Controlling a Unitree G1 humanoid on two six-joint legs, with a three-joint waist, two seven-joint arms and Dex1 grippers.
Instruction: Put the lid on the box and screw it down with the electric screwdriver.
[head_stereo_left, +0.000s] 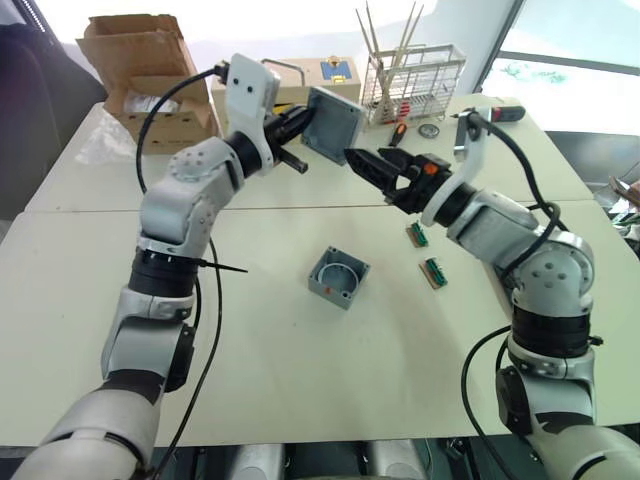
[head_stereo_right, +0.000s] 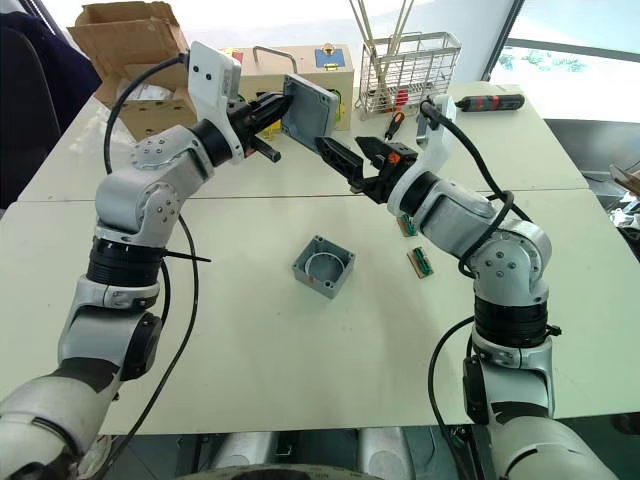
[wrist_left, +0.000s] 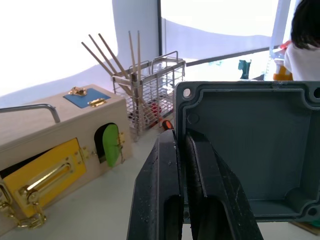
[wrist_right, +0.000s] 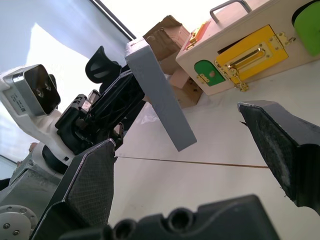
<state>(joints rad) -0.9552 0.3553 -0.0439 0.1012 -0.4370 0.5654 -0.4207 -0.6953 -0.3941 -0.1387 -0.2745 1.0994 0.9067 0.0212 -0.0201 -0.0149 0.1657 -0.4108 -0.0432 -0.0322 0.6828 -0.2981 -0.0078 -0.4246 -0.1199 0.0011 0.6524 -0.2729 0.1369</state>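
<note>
My left gripper (head_stereo_left: 303, 137) is shut on one edge of the grey lid (head_stereo_left: 335, 124) and holds it upright in the air over the far half of the table. In the left wrist view, its black fingers (wrist_left: 165, 190) clamp the rim of the lid (wrist_left: 250, 150), whose hollow side shows. My right gripper (head_stereo_left: 372, 165) is open, its tips just below and right of the lid, not touching it. From the right wrist the lid (wrist_right: 160, 100) is seen edge-on beyond the spread fingers (wrist_right: 90, 185). The grey box (head_stereo_left: 339, 277) stands open-side up on the table's middle. The electric screwdriver lies at the far right of the table.
A wooden box with coloured doors (head_stereo_left: 290, 85), a cardboard box (head_stereo_left: 140, 60) and a wire basket (head_stereo_left: 410, 85) line the far edge. An orange-and-black hand screwdriver (head_stereo_left: 397, 133) and a black-and-red tool (head_stereo_left: 500, 113) lie nearby. Two small green parts (head_stereo_left: 418, 234) rest right of the box.
</note>
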